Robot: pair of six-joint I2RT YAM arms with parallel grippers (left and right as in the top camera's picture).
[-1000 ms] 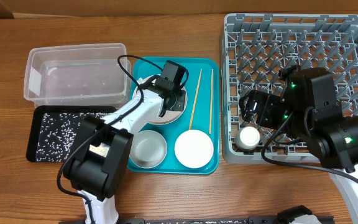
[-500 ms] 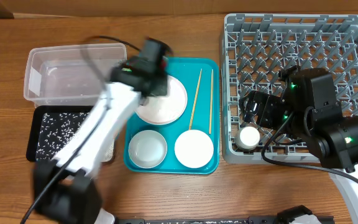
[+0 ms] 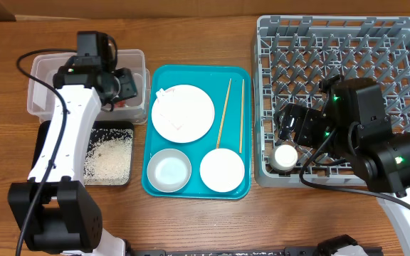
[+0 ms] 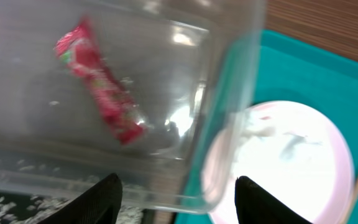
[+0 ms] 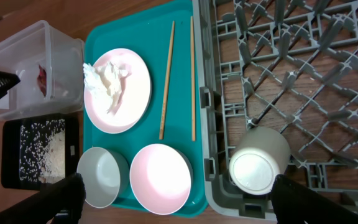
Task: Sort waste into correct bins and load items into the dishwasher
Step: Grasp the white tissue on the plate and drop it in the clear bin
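Note:
My left gripper point(image 3: 124, 87) point(image 4: 179, 202) is open and empty over the right end of the clear tub point(image 3: 84, 58). The red sauce packet point(image 4: 98, 87) point(image 5: 42, 78) is inside the tub, apart from the fingers. The crumpled napkin point(image 3: 168, 107) point(image 5: 107, 78) lies on the white plate point(image 3: 191, 117) point(image 5: 132, 93). Rice point(image 3: 109, 156) covers the black tray point(image 3: 62, 178). Two chopsticks point(image 3: 224, 110) point(image 5: 166, 81), a greyish bowl point(image 3: 169, 171) point(image 5: 101, 177) and a pinkish bowl point(image 3: 222, 169) point(image 5: 160, 177) lie on the teal tray. My right gripper point(image 3: 290, 126) point(image 5: 185, 208) is open and empty above the rack's front left corner.
The grey dish rack point(image 3: 347, 57) point(image 5: 303, 81) fills the right side, and the white cup point(image 3: 285, 156) point(image 5: 258, 163) lies in its front left corner. The teal serving tray point(image 3: 198, 75) sits between the bins and the rack. The black tray lies just in front of the tub.
My left arm swung left from the plate to over the clear tub, and the red packet is now in the tub. The right arm has not moved.

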